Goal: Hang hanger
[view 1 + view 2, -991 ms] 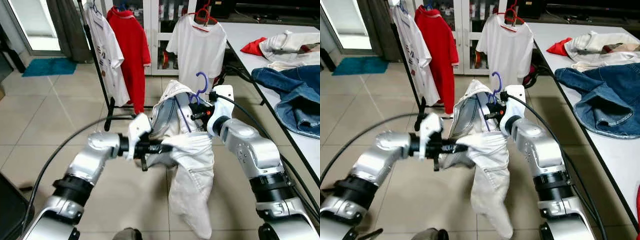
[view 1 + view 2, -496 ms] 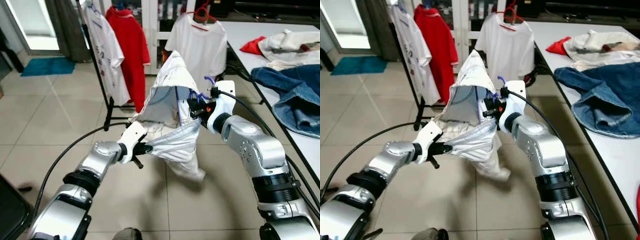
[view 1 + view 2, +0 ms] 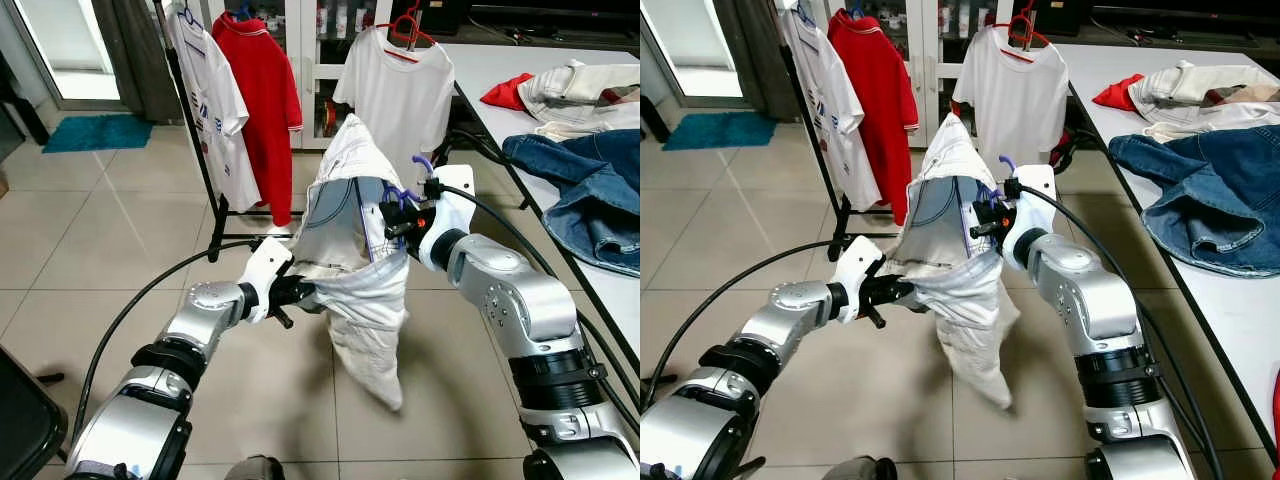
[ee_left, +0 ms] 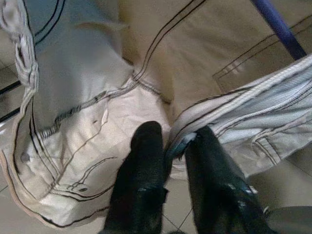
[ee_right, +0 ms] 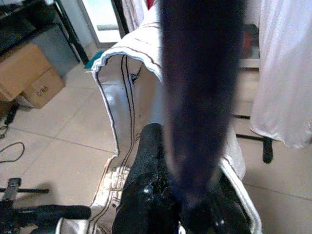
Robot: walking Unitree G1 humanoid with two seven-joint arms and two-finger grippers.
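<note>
Tiled floor [image 3: 90,220] below hanger [image 3: 421,163], inside right pincer [image 3: 396,212].

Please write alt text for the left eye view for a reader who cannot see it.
Two silver robot arms hold up a pair of white trousers on a purple hanger: the left gripper pinches the waistband, the right gripper grips the hanger. Behind stands a clothes rack with shirts; a table of clothes stands to the right.

Two black fingers [image 4: 146,161] pinch the cream trousers' waistband beside a purple hanger [image 4: 280,29] bar.
</note>
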